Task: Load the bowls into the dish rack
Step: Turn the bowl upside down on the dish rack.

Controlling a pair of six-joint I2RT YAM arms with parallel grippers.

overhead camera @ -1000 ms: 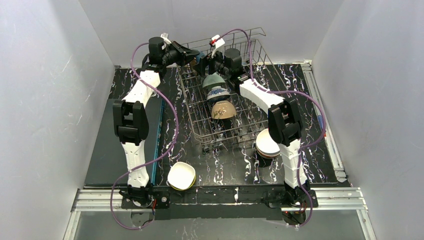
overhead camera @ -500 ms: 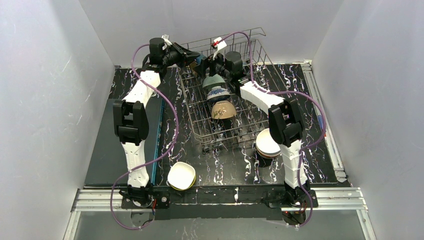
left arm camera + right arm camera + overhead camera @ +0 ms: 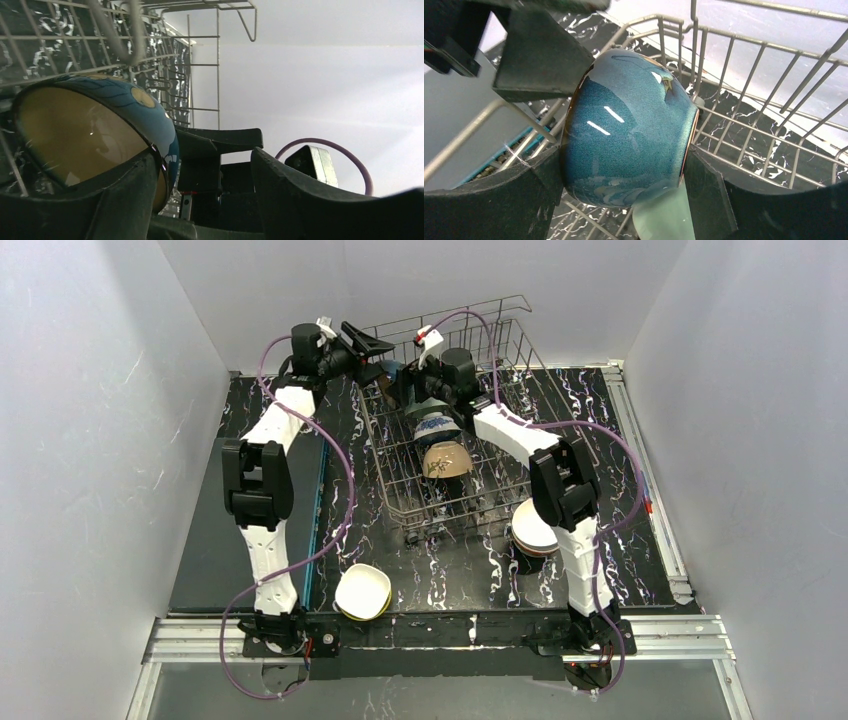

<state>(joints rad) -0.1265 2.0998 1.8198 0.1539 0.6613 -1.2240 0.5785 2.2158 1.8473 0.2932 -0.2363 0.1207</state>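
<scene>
In the right wrist view a teal-blue bowl [image 3: 629, 135] lies on its side over the dish rack [image 3: 744, 130]. My right gripper [image 3: 624, 165] is shut on it, one finger on its rim and the other on its foot. My left gripper [image 3: 202, 160] stands open right beside that bowl [image 3: 90, 135], whose rim touches one of its fingers [image 3: 130, 200]. From above, both grippers meet at the rack's far left corner: left gripper [image 3: 372, 348], right gripper [image 3: 405, 388]. A blue-patterned bowl [image 3: 437, 427] and a tan bowl [image 3: 446, 460] stand in the rack [image 3: 450, 510]. A mint bowl [image 3: 664, 215] sits just under the held one.
A stack of bowls topped by a white one [image 3: 535, 525] stands by the rack's front right corner. Another white bowl over a yellow one [image 3: 362, 590] sits near the table's front edge. A dark mat [image 3: 200, 530] lies on the left.
My left gripper has opened and let go of the teal-blue bowl, which stays in the right gripper. Both arms shifted slightly down at the rack's far corner.
</scene>
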